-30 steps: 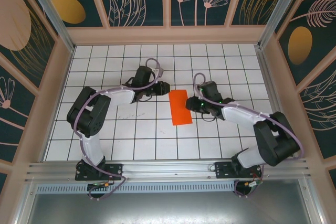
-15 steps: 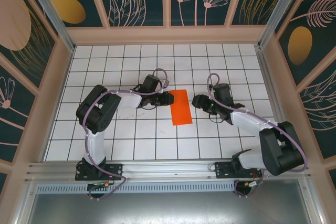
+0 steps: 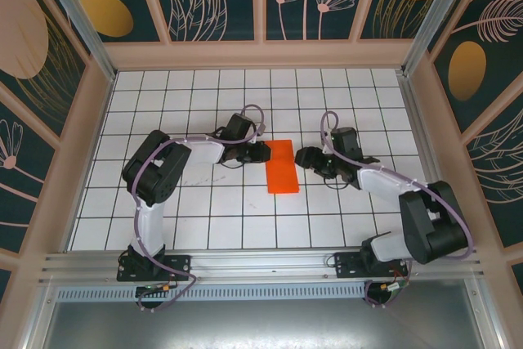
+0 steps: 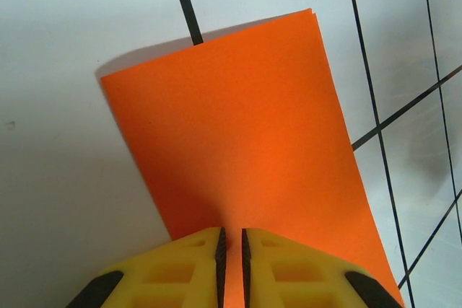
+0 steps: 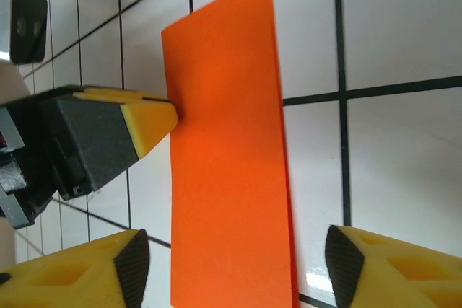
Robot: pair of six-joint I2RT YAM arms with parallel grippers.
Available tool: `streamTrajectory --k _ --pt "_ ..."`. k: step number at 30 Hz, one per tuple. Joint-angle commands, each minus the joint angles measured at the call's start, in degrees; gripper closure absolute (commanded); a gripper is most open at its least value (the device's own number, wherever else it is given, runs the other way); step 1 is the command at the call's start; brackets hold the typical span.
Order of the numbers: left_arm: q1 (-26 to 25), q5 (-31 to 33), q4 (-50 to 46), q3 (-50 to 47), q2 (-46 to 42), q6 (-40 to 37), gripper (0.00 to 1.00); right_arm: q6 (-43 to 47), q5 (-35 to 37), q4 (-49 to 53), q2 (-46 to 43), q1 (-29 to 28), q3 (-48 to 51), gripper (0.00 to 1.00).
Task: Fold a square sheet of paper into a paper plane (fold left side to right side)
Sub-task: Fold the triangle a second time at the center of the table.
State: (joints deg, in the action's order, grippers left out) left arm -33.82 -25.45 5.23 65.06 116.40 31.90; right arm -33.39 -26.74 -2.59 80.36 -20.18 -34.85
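I see the square sheet of paper (image 3: pixel 282 166) folded into a narrow strip (two layers show at its far right corner), lying flat mid-worktop (image 3: pixel 229 210). My left claw (image 3: pixel 260 153), narrowed to a slit, touches its left edge. My right claw (image 3: pixel 304 157) gapes wide just right of it.

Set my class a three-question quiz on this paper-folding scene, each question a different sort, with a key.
1. Fill in: seen from above, the left gripper touches the orange paper at its ___ edge.
2. True or false: the paper is an unfolded square.
3. Which stands wide open? A. left gripper B. right gripper C. both
Key: 1 left; 2 false, it is a folded rectangle; 3 B.
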Motion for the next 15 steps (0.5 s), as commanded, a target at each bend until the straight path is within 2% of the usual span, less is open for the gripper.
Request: streamTrajectory --k 1,4,15 --pt "-0.04 3.26 -1.76 1.48 2.76 -2.54 0.82 -1.44 -5.14 3.02 3.09 0.38 -2.7 0.35" --pt "-0.09 3.31 -1.59 1.23 2.72 -2.59 0.82 -2.06 -6.99 4.47 5.89 0.19 -3.2 0.39" --pt "-0.2 3.13 -0.93 0.7 2.42 -2.46 0.82 -5.94 -9.82 -0.01 7.46 -1.65 -0.7 0.43"
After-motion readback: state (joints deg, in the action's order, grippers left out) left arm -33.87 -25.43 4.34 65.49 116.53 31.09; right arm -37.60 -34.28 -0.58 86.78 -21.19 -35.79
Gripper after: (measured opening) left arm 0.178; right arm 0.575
